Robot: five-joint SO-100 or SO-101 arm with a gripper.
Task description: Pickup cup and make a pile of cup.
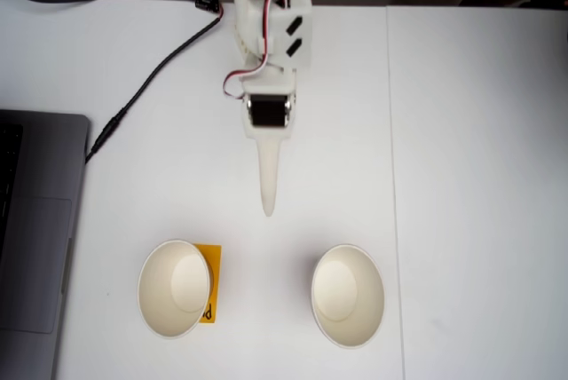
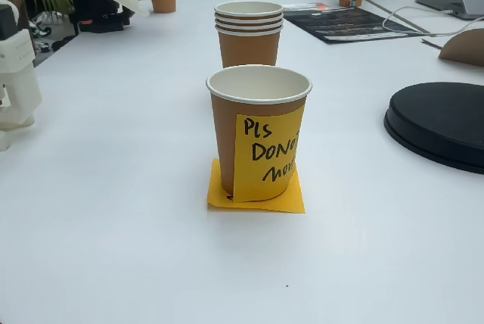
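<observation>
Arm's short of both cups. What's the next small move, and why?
Probably swing the gripper toward the cup with the orange note, lower left in a fixed view: its tip points between that cup and the other cup, touching neither.

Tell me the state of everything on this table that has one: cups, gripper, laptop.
Cup: upright, empty, sticky note on its wall, standing on a flat orange note, not gripped.
Stack of cups: upright, nested, top cup empty.
Gripper: clear of both, holding nothing; open or shut unclear.
Laptop: lid open.
</observation>
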